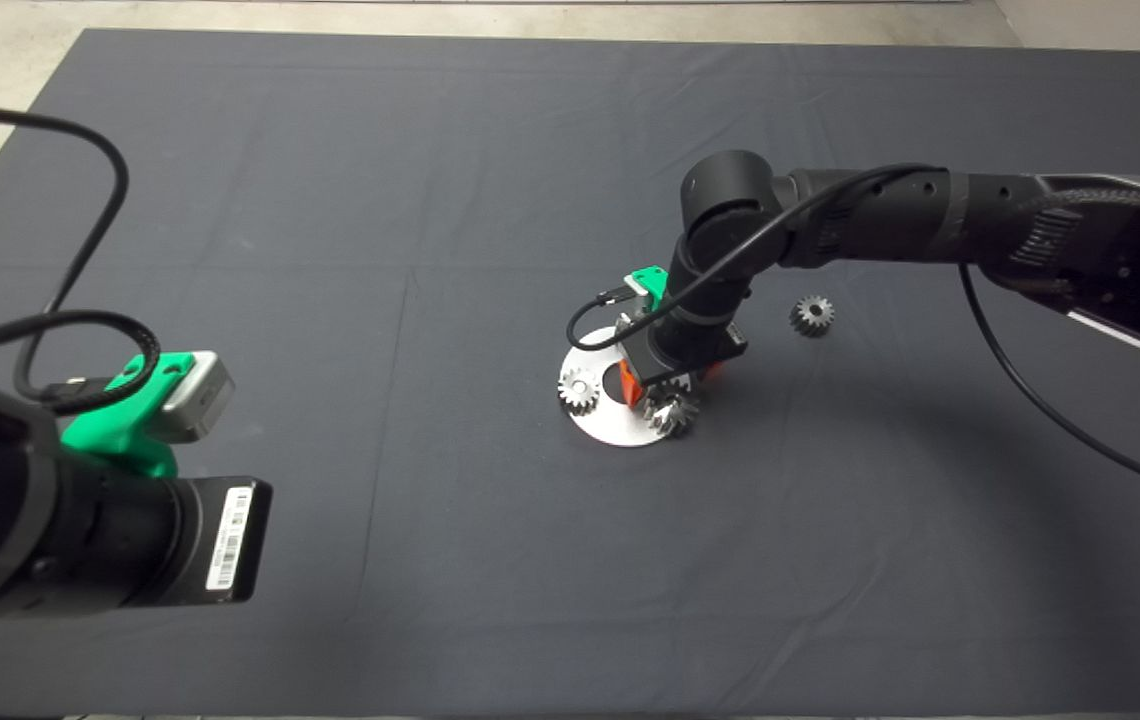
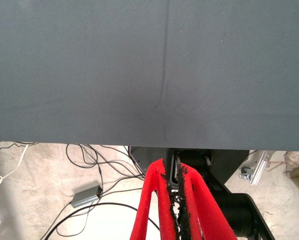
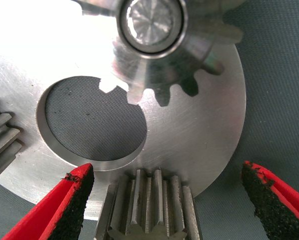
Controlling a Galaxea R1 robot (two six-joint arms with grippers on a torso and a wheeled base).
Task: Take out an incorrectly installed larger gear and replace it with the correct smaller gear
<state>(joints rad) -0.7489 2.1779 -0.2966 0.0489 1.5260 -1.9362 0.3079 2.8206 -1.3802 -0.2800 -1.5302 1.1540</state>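
A round silver plate (image 1: 610, 432) lies mid-mat. The larger gear (image 1: 674, 412) stands on its near right rim. My right gripper (image 1: 672, 386) hangs straight over that gear, open. In the right wrist view, the larger gear's (image 3: 150, 206) ribbed teeth sit between the two black pads (image 3: 69, 207), with a gap on each side of my right gripper (image 3: 164, 171). The smaller gear (image 1: 812, 314) lies flat on the mat to the right of the plate, apart from everything. My left gripper (image 2: 176, 200) is parked off the mat's near left edge, fingers shut and holding nothing.
A silvery gear (image 1: 578, 390) sits on the plate's left side, and another (image 3: 157, 30) on a pin shows in the right wrist view beside the plate's round hole (image 3: 92, 125). Cables and a small grey box (image 2: 86, 196) lie on the floor beyond the mat edge.
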